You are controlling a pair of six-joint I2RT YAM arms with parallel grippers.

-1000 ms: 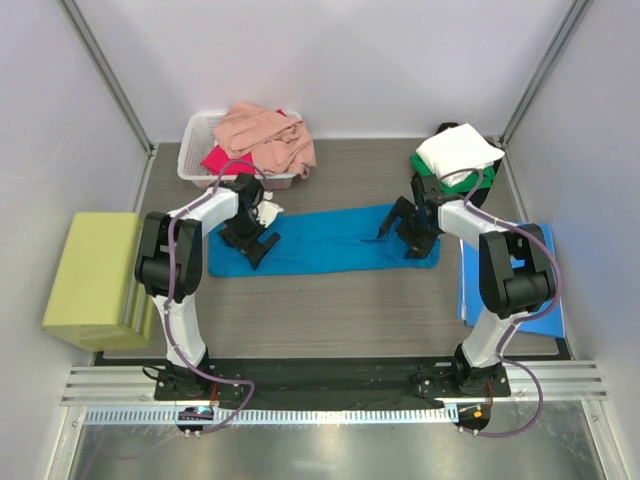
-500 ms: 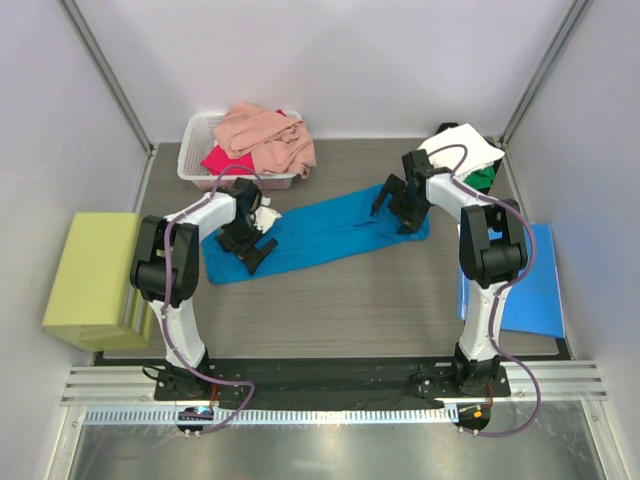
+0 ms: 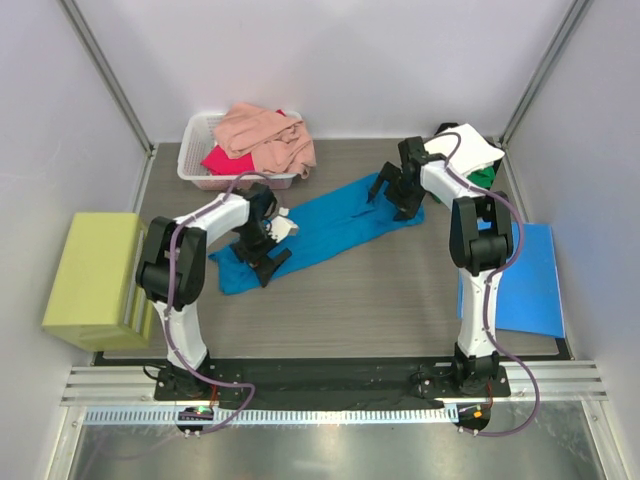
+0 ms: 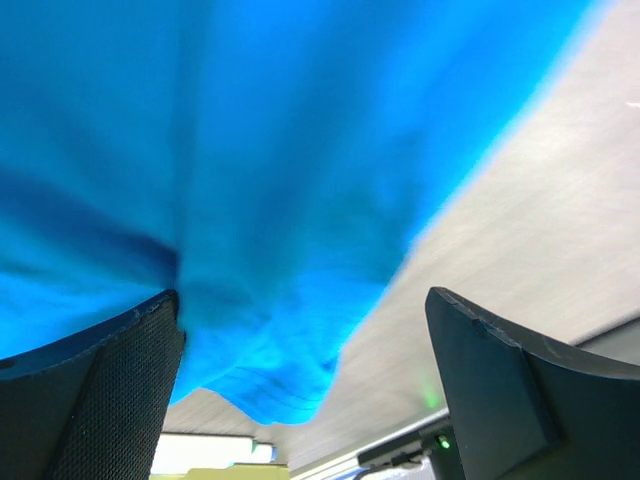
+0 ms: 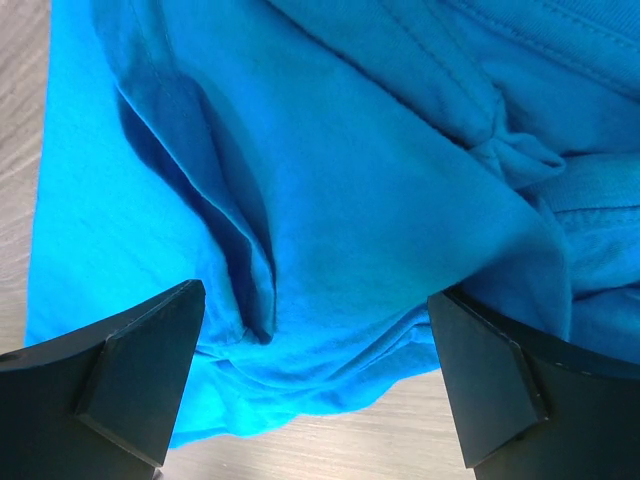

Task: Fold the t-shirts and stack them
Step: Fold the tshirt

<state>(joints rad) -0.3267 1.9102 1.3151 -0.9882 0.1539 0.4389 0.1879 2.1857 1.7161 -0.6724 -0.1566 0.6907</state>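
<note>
Basket (image 3: 197,142) holds pink shirt (image 3: 265,135) | white shirt (image 3: 465,150) right | left fingers (image 4: 100,400), right fingers (image 5: 130,375) spread over teal shirt (image 3: 330,225)

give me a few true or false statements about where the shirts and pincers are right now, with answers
1. The teal-blue t-shirt lies slantwise on the table, with a pincer at each end. True.
2. The salmon pink t-shirt is folded on the pile at the back right. False: it is heaped on the white basket at the back left.
3. The left pincer and the right pincer are both open. True.
4. A white t-shirt tops the pile at the back right. True.
5. The yellow-green block rests on the blue sheet. False: the block is at the left edge, the sheet at the right.
</note>
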